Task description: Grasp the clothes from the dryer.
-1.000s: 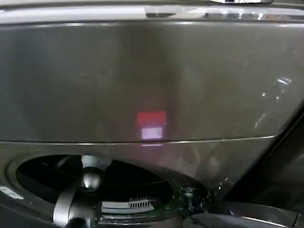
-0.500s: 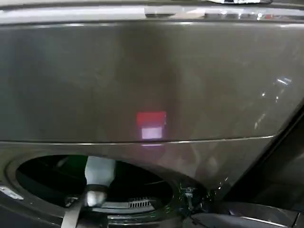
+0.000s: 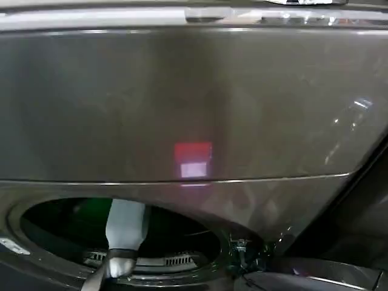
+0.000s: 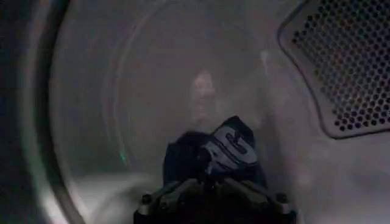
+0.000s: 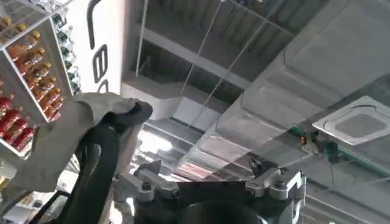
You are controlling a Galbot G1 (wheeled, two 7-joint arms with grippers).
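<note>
Clothes: dark navy bundle with pale lettering, low in drum of dryer, straight ahead of left gripper, touching or just beyond fingertips. Left arm reaching in through porthole; left clearly nearer. Left jaws shut; any hold: cannot tell. Perforated panel off to one side, smooth drum wall around. Right gripper parked outside, aimed at ceiling, shelves of bottles near; fingers unclear.

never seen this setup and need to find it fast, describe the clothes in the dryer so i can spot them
Start at the dryer, the big brown-grey machine, and look through its round porthole into the drum. The clothes lie low inside, just ahead of the left gripper: a small dark navy bundle with pale lettering, the sole soft thing against bare metal.
</note>
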